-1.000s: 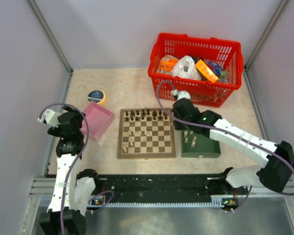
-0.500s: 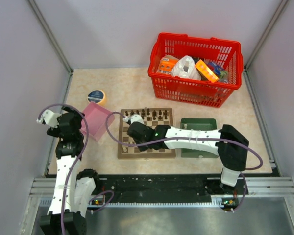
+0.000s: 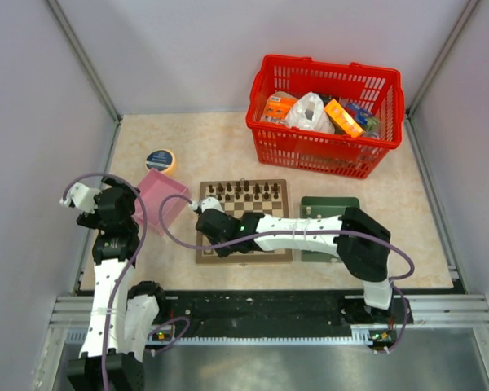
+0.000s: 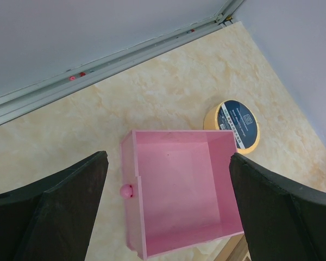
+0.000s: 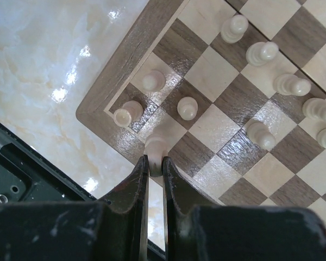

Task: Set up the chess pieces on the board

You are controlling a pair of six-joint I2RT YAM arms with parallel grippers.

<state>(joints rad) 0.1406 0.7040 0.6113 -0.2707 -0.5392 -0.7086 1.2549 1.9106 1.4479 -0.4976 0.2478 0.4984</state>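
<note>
The right hand [image 5: 154,162] pinches a cream chess piece [image 5: 155,144] over a square by the near left corner of the board [image 5: 125,65]; other cream pieces [image 5: 187,107] stand just beside it; dark pieces [image 3: 243,192] line the far row; the left hand [image 4: 167,163] hangs spread above a pink box [image 4: 179,190] on the counter [image 4: 168,92], left of the board.
</note>
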